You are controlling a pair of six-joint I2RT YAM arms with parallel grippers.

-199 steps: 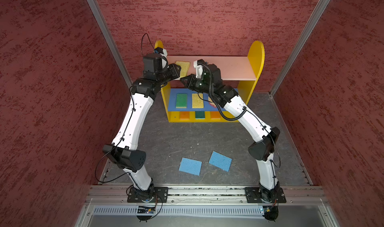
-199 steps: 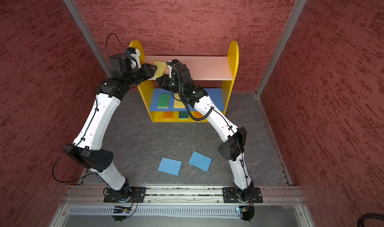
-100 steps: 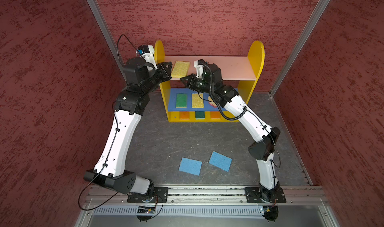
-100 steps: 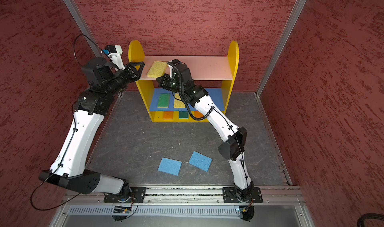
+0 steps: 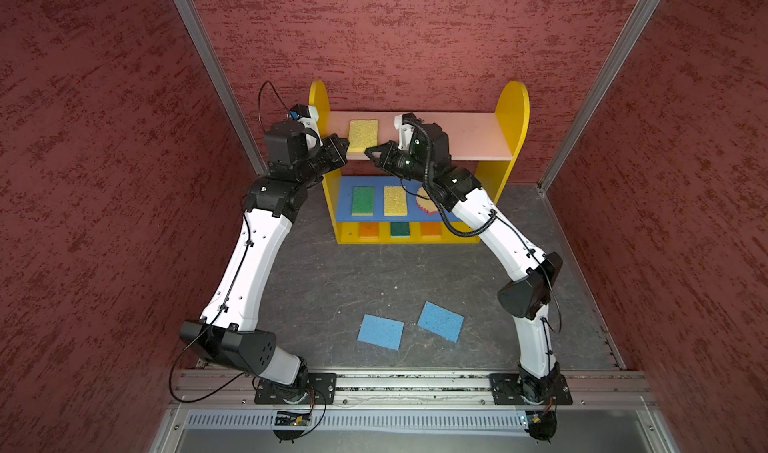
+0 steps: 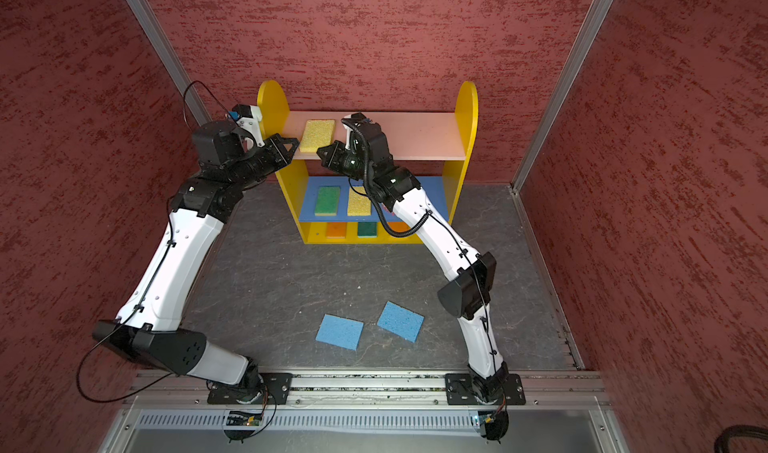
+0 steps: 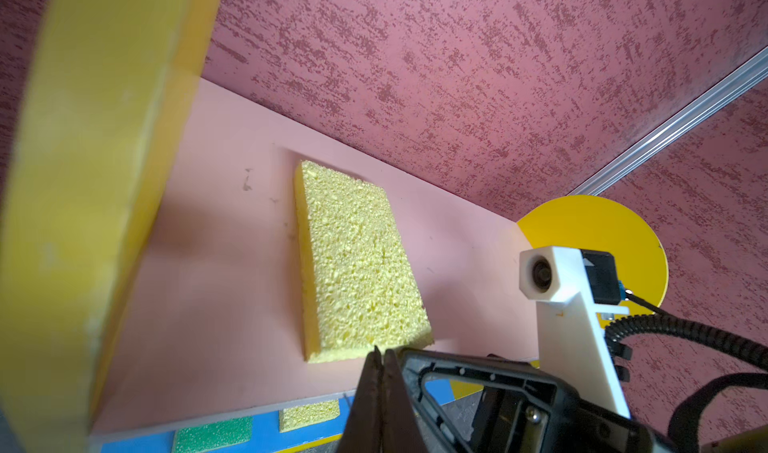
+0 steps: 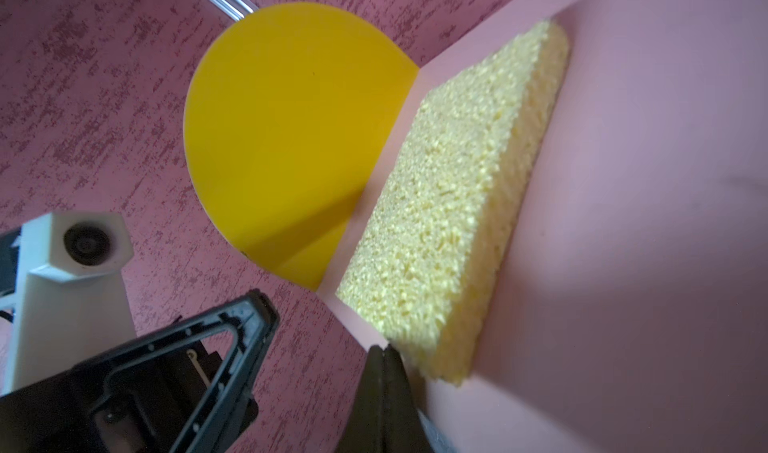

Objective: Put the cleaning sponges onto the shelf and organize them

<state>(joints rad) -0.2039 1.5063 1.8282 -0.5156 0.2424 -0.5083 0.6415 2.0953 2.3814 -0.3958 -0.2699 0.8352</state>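
The shelf (image 5: pixel 469 139) stands against the back wall. A yellow sponge (image 5: pixel 363 135) (image 6: pixel 318 135) (image 7: pixel 357 264) (image 8: pixel 453 222) lies flat on the left part of its pink top board, held by neither gripper. My left gripper (image 5: pixel 345 143) (image 7: pixel 381 353) is shut and empty at the sponge's front left corner. At its front right corner my right gripper (image 5: pixel 368 152) (image 8: pixel 384 349) is also shut and empty. The blue middle board carries a green sponge (image 5: pixel 363 201), a yellow sponge (image 5: pixel 395 201) and a round sponge (image 5: pixel 426 203) half hidden by my right arm. Two blue sponges (image 5: pixel 380 331) (image 5: pixel 440 321) lie on the floor.
The yellow bottom board holds an orange sponge (image 5: pixel 369 230), a dark green one (image 5: pixel 400 229) and another orange one (image 5: pixel 430 228). Yellow side panels (image 5: pixel 515 110) rise above the top board. Red walls close in on three sides. The arms' base rail (image 5: pixel 415 384) runs along the front.
My left arm swung out to the left, away from the top board, then came back to the sponge's front left corner with its jaws closing. The right arm has hardly moved.
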